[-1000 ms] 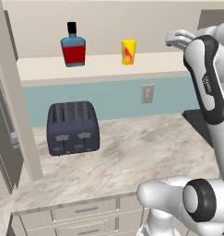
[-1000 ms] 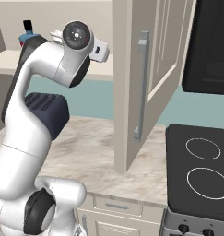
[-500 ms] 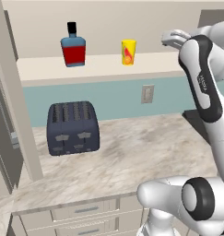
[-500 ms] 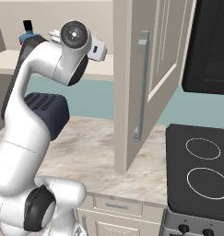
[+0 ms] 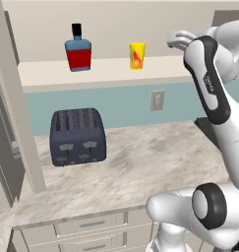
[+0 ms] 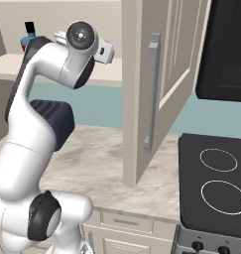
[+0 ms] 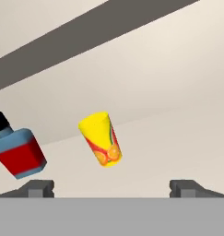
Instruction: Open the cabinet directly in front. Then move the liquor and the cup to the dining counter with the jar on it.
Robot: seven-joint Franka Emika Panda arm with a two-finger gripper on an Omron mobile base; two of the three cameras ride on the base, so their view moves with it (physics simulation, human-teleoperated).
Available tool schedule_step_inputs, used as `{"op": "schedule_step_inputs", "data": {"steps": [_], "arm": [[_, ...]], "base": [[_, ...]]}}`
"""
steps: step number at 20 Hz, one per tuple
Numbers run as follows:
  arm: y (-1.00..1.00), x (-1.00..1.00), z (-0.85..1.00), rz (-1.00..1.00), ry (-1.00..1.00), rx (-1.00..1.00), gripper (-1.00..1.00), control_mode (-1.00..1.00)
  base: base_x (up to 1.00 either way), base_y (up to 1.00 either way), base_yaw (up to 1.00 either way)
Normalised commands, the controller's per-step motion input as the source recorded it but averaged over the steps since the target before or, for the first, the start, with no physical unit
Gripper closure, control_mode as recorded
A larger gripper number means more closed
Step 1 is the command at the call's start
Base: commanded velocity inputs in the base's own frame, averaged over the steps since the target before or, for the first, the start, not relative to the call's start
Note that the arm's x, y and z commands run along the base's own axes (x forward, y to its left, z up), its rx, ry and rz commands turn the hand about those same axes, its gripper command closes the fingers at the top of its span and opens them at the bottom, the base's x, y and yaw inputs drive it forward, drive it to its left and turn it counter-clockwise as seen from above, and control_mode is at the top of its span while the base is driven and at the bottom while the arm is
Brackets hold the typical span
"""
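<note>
The cabinet stands open, its door swung out on the right with the long handle facing the robot, so the opening step looks done and the fetching step is in hand. On the shelf inside, the liquor stands upright to the left and the cup upright to its right, apart from each other, both untouched. Below them a dark toaster sits on the bench.

The end effector is released, its fingertips spread wide with nothing between them. It hangs at shelf height, right of the cup. In the hand view the cup lies near centre and the liquor at the left edge, both tilted because the hand is rolled, so the cup is probably the first target.

The next move calls for closing in leftward until the cup sits between the tips, with the hand levelled so the cup is not tipped, then clenching.

Compared with a second ago, the wrist has shifted left toward the cup; bottle, cup and toaster are unmoved.
</note>
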Motion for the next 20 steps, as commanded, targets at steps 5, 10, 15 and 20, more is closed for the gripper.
{"op": "schedule_step_inputs", "data": {"steps": [5,10,15,20], "arm": [[0.19,0.20,0.00,0.01,0.00,0.00,-1.00,-1.00],[0.28,0.26,0.00,0.01,0.00,0.00,-1.00,-1.00],[0.17,0.23,0.00,0.00,0.00,0.00,-1.00,-1.00],[0.00,0.11,0.00,0.00,0.00,0.00,-1.00,-1.00]], "base": [[0.00,0.00,0.00],[0.00,0.00,0.00],[0.00,0.00,0.00],[0.00,0.00,0.00]]}}
